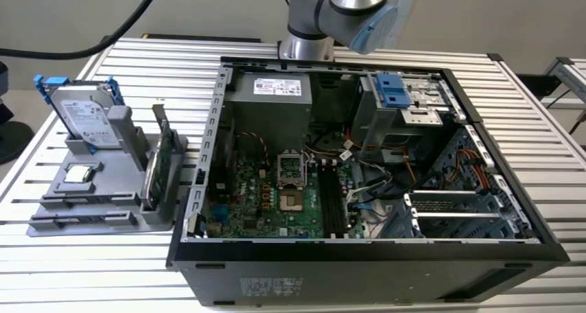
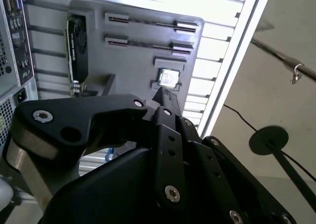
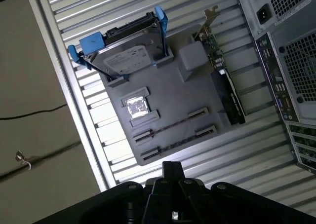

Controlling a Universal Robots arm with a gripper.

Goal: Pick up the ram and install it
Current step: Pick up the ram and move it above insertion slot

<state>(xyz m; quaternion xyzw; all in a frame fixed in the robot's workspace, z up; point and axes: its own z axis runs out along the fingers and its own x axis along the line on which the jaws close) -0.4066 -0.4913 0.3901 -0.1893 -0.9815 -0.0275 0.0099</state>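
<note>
Ram (image 2: 148, 22) stands on edge in a long slot of the grey holder (image 1: 110, 184). In the second wrist view it shows as a slim dark strip between two end clips. A second stick (image 2: 148, 44) of the same look fills the slot just beside it. Both slots lie at the holder's end farthest from the drive (image 1: 87, 117).

A silver chip (image 1: 81, 174) lies flat in a square recess near the holder's middle, between the slots and the drive. The drive, with blue rails, stands upright at the holder's other end. A green card (image 1: 163, 165) with a metal bracket stands on edge along the holder's side nearest the case (image 1: 366, 272). The case lies open just beside the holder, its boards and cables bare, and both rest on the slatted worktop (image 1: 92, 272).

The pincer (image 3: 171, 168) hangs in the air above holder and worktop, well apart from the ram. It is closed. In the exterior view the arm (image 1: 353, 11) rises on the case's far side from the holder's slots.
</note>
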